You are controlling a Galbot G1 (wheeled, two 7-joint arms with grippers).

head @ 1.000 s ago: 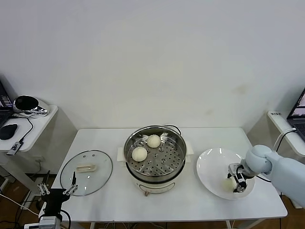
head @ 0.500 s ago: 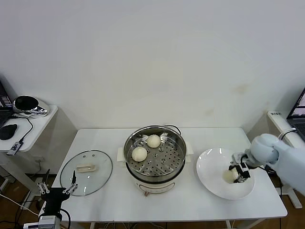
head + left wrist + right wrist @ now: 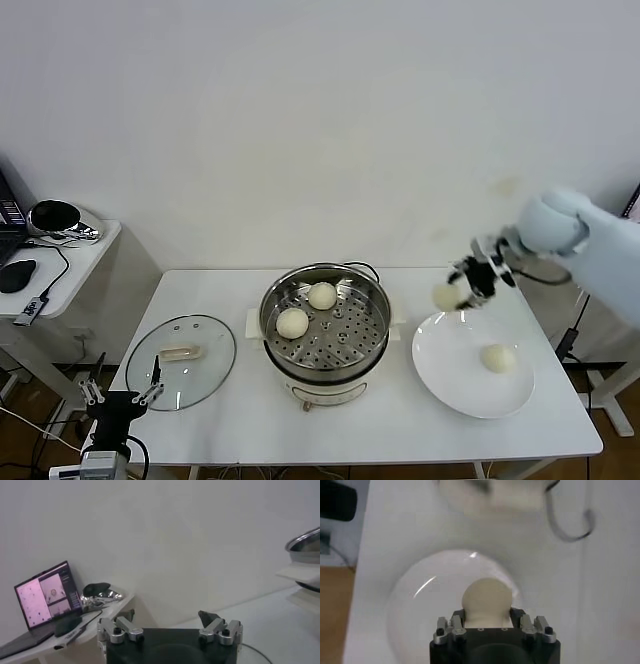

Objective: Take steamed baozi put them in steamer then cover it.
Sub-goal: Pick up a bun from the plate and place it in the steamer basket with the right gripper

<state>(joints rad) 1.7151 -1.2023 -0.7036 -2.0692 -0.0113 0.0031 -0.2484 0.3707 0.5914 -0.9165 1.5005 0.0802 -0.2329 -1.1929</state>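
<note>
Left pincer [image 3: 118, 402] parked low off desk's near corner, fingers apart, idle by cover [image 3: 181, 361], which lies flat on desk [image 3: 230, 420], probably so pot stays open for loading. Plate [image 3: 452, 385] holds one bun [image 3: 497, 358]. Steamer [image 3: 325, 325] mid-desk, two baozi [image 3: 293, 322] on tray. Right pincer [image 3: 468, 282] raised above plate's far edge, clamped on third bun [image 3: 486, 596], looks headed potward.

cream-white baozi [image 3: 293, 322], steel steamer [image 3: 325, 325] (perforated tray), white plate [image 3: 450, 378]
</note>
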